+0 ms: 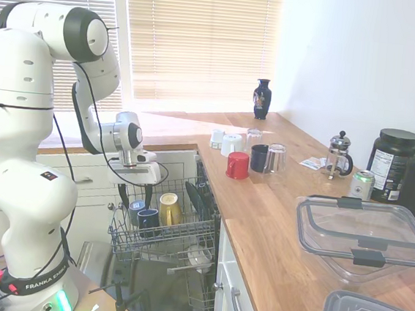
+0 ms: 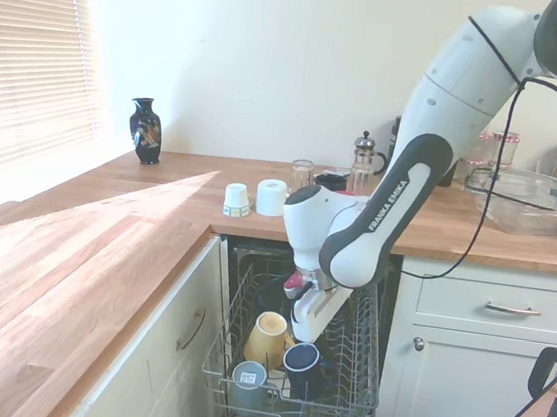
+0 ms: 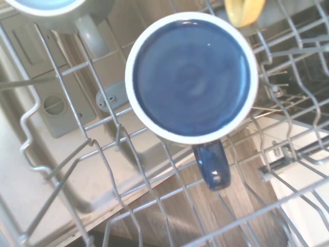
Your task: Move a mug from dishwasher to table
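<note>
Mug (image 3: 191, 78) sat upside down in dishwasher (image 1: 157, 233) rack, beside yellow mug (image 1: 169, 208); gripper (image 2: 306, 324) hovered just above it (finger spread: cannot tell); lift and transfer to table (image 1: 274, 228) all remained.

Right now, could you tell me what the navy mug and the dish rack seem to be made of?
The navy mug looks like glazed ceramic: glossy blue base, pale rim. The dish rack appears to be grey coated metal wire, thin, smooth and bent.

"FRANKA EMIKA" on arm forearm (image 2: 391, 213), same lettering on arm base (image 1: 37, 283)
</note>
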